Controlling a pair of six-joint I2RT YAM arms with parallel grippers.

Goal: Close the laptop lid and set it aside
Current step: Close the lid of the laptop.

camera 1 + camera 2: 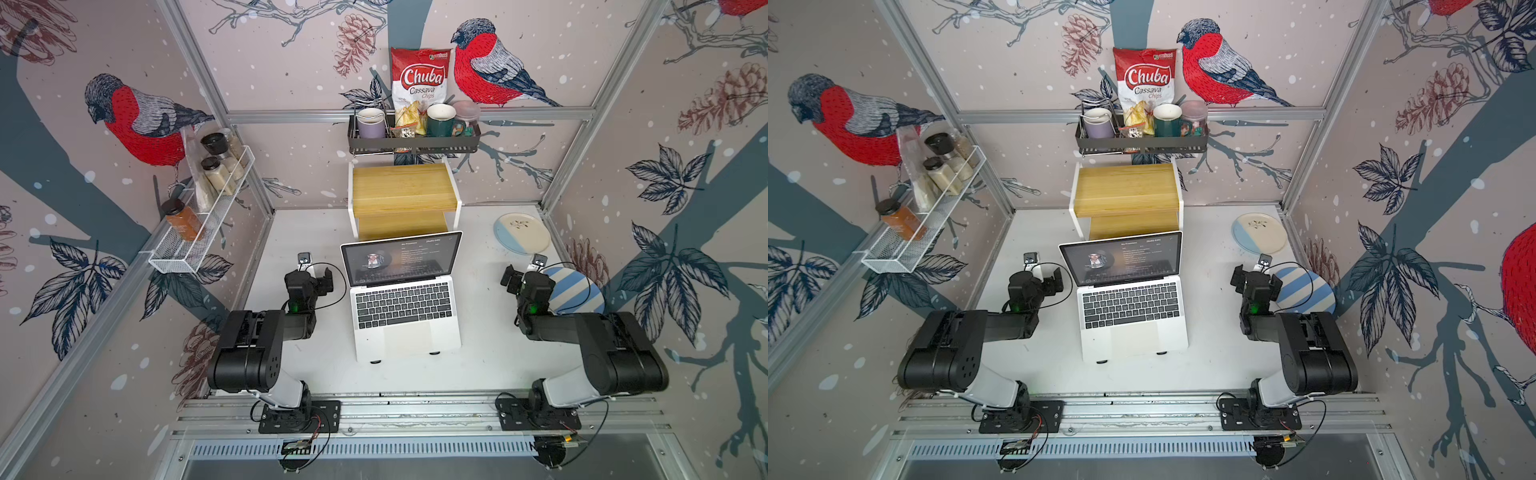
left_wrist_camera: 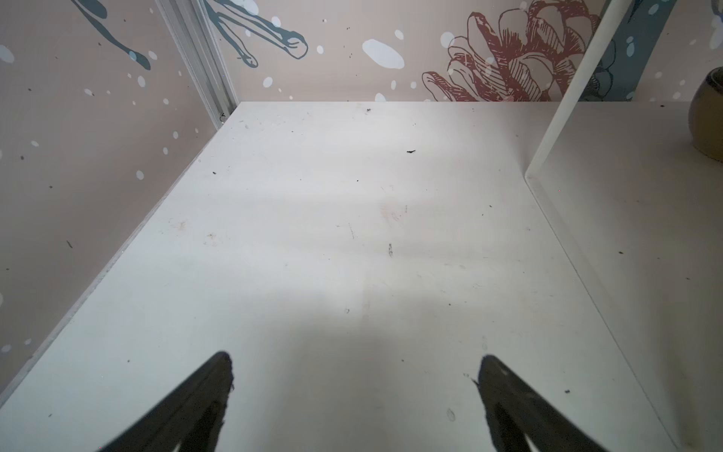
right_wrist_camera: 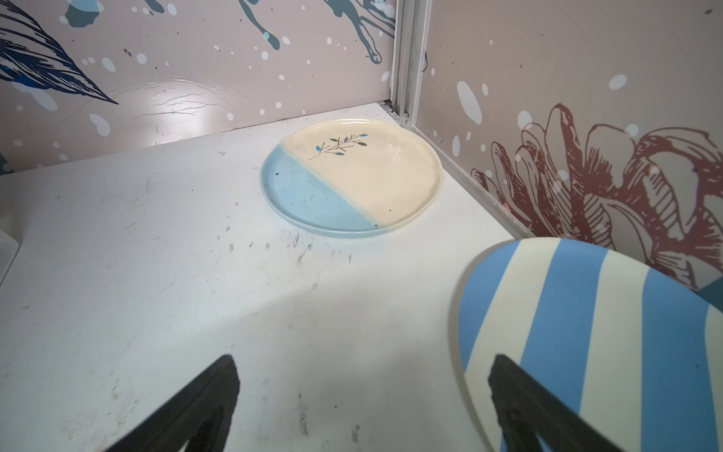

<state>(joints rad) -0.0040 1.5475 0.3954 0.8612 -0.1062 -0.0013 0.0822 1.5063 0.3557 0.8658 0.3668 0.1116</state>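
Left wrist view first: left gripper (image 2: 357, 364) spread wide, clutching nothing, only bare white table (image 2: 352, 235) ahead of the fingers (image 2: 219, 375). Over to the right wrist view: right gripper (image 3: 364, 364) gaping just as wide, empty too, poised above the tabletop, striped plate (image 3: 587, 332) close by one fingertip. Beyond that, flat on the table near the corner, the blue-and-cream plate (image 3: 352, 176). No sign of the task's machine in either wrist view.

Out to both top views now: arms tucked in at either side, well apart from the laptop (image 1: 405, 307), touching none of it. Sits dead centre on the table, between the two grippers, keyboard facing the robot, seemingly propped on the black stand (image 1: 376, 361), showing only two small feet at the front edge.

And the lid (image 1: 401, 257)? Up, fully open, screen lit, leaning back toward the wooden shelf (image 1: 403, 187) just behind.

So, by the look of it, nothing done yet: lid not closed, laptop not moved. Everything left to do: reach in for the lid's top edge, fold it down onto the keys, then lift or slide the shut machine off to one side. Likely more room on the left of the table, with plates crowding the right.
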